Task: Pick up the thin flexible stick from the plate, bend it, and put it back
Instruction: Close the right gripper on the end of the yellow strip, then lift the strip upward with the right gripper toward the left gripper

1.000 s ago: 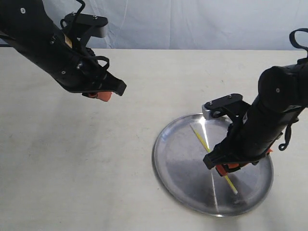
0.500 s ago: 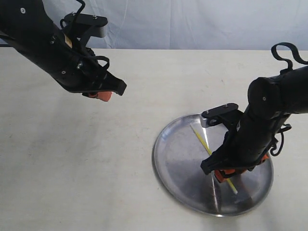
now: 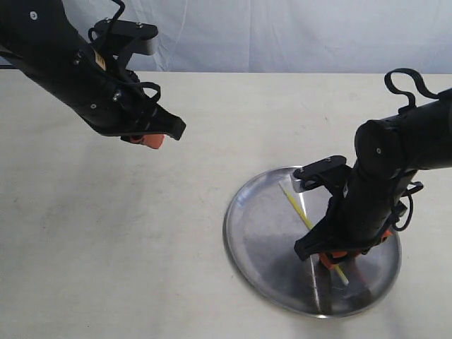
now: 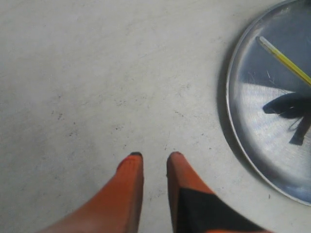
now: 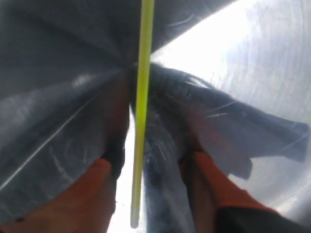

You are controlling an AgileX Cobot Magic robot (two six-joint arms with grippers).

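**A:** Where is the stick?

**B:** The thin yellow stick (image 3: 296,205) lies flat on the silver plate (image 3: 258,244). It runs from near the rim on the backdrop side out across the plate's middle.

**A:** And where is the plate?

**B:** It sits on the pale worktop (image 3: 141,233), on the right arm's side and well away from the edge that meets the white backdrop (image 3: 282,35).

**A:** What is the right claw doing?

**B:** The right claw (image 3: 330,258) is down at the plate. Its orange fingers (image 5: 102,194) stand apart, one on each side of the stick. The right wrist view shows a gap between the stick and each finger, so it holds nothing.

**A:** And the left claw?

**B:** The left claw (image 4: 151,158) hangs above bare worktop, nearer the backdrop edge and well apart from the plate. Only a narrow gap shows between its orange tips, with nothing in it.
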